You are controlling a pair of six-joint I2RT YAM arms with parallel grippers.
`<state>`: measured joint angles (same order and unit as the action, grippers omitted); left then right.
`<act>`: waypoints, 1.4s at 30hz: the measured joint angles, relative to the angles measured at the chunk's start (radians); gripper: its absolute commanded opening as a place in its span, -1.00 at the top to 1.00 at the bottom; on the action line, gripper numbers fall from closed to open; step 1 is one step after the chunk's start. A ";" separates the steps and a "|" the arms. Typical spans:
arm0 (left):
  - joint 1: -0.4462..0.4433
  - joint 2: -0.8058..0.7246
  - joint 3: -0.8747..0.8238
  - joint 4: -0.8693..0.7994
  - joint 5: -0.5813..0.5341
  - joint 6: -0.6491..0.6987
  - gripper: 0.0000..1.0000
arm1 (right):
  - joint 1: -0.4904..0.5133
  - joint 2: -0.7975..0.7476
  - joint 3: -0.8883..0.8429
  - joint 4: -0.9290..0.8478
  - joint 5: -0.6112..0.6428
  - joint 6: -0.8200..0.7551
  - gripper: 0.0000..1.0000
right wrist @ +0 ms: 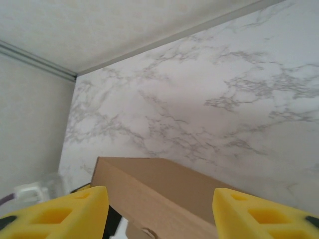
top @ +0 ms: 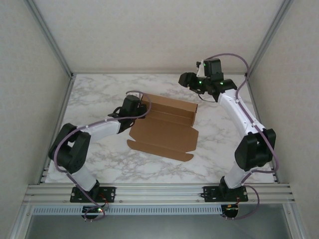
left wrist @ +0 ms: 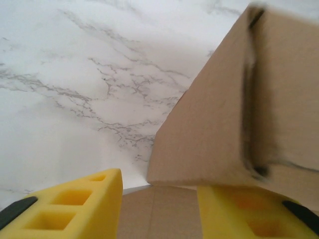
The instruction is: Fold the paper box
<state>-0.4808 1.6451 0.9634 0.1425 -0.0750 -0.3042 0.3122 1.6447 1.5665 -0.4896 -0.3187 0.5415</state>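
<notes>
Brown paper box (top: 164, 132) lies half-folded from above; wrist views show the left gripper (left wrist: 158, 199) and right gripper (right wrist: 159, 199) spread wide, clamping nothing.

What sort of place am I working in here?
Probably an enclosed lab test cell, not a home or a factory line: plain white walls in an aluminium frame, a marble-patterned table, and the left arm and right arm bolted to a rail at its near edge.

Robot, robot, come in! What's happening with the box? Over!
Left gripper open at left end of box. Right gripper open, raised near its far right corner. Box half folded, front flap flat. Nothing in the way.
</notes>
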 measured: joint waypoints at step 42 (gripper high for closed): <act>0.145 0.026 0.162 -0.070 0.372 -0.018 0.07 | -0.036 -0.290 -0.525 0.106 0.131 0.033 -0.15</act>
<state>-0.3359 1.6707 1.1252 0.0727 0.2966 -0.3225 0.2764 1.3544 1.0412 -0.3836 -0.1875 0.5743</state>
